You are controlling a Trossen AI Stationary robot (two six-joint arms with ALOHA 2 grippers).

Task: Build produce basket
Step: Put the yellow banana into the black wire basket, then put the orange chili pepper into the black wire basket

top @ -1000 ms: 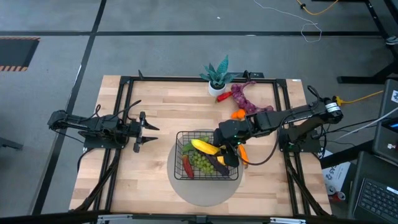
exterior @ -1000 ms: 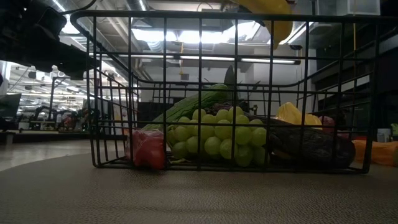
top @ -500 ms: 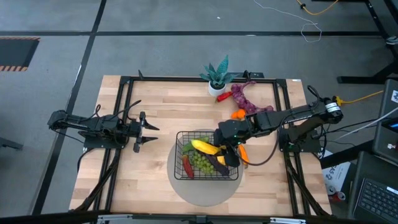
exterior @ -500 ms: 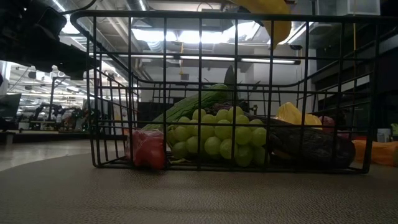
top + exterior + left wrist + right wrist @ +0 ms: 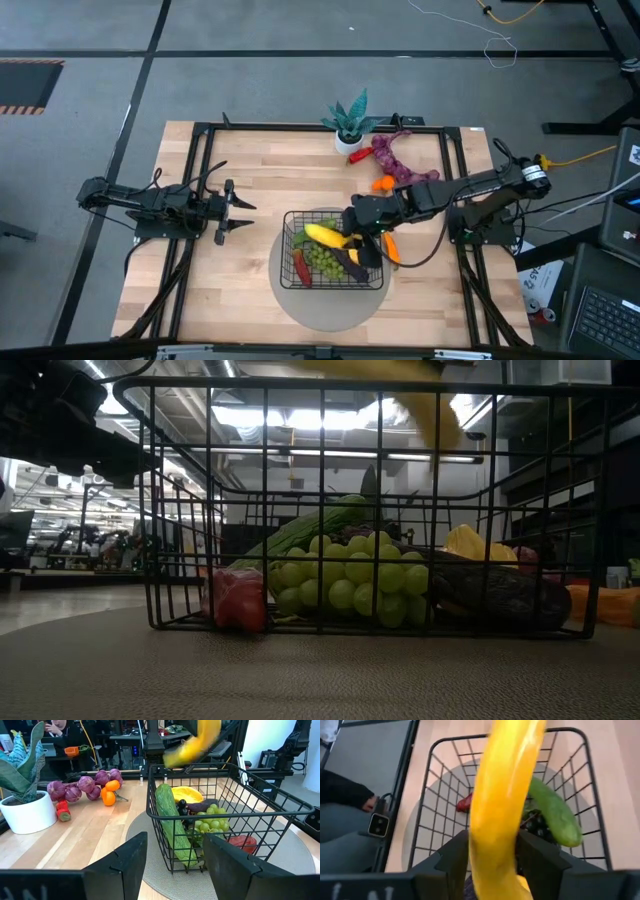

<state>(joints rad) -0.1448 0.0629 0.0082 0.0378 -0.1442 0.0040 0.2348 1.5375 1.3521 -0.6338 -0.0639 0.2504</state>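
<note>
The square black wire basket (image 5: 335, 252) stands on a round grey disc (image 5: 330, 305). In it lie green grapes (image 5: 350, 580), a cucumber (image 5: 170, 820), a dark eggplant (image 5: 490, 595) and a red pepper (image 5: 238, 600). My right gripper (image 5: 352, 238) is shut on the yellow banana (image 5: 325, 236) over the basket. The banana also shows in the left wrist view (image 5: 192, 745). My left gripper (image 5: 236, 208) is open and empty, left of the basket, pointing at it. My right gripper pinches the banana near its one end (image 5: 502, 865) between its two fingers (image 5: 452, 857). The fingers come from the table's right, slanting down, and the banana sticks out ahead of them toward the table's left. It is lifted clear above the basket's rim and the produce inside.
A carrot (image 5: 390, 248) lies just outside the basket's right side. At the table's far edge are an orange (image 5: 382, 184), a purple lumpy string (image 5: 395, 152) and a green plant in a white pot (image 5: 350, 125). Bare wood lies left of and nearer than the basket.
My right gripper has gone a little toward the table's left with the banana, which stays lifted over the basket and now reaches farther across it. The produce in the basket has kept still.
</note>
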